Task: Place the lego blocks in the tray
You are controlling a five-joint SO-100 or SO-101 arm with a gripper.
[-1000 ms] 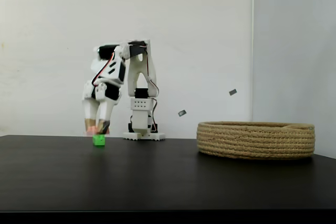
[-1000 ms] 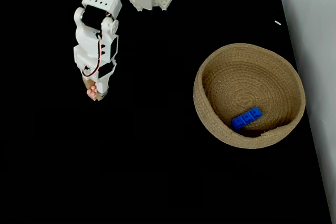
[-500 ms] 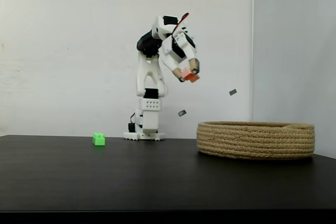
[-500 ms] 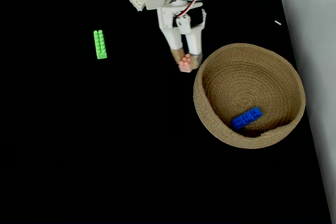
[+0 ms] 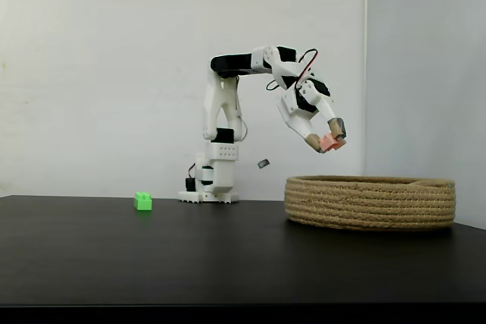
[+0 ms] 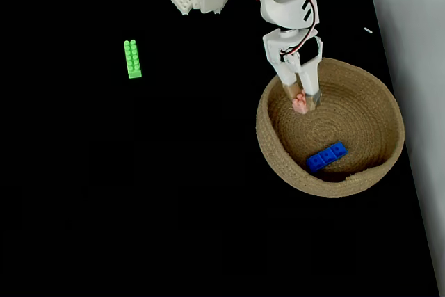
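- While I work, the green brick (image 6: 132,59) lies far left on the black counter (image 6: 139,193), well apart from the tray and not yet collected.
- My fingers (image 6: 300,103) are opening around the pink brick (image 5: 329,143), still above the tray (image 6: 274,154) just inside its near-left rim in the top-down view.
- To release well, I judge I should drop lower toward the woven floor before opening fully, so the brick cannot bounce out.
- Further right, the blue brick (image 6: 327,156) rests inside the tray.
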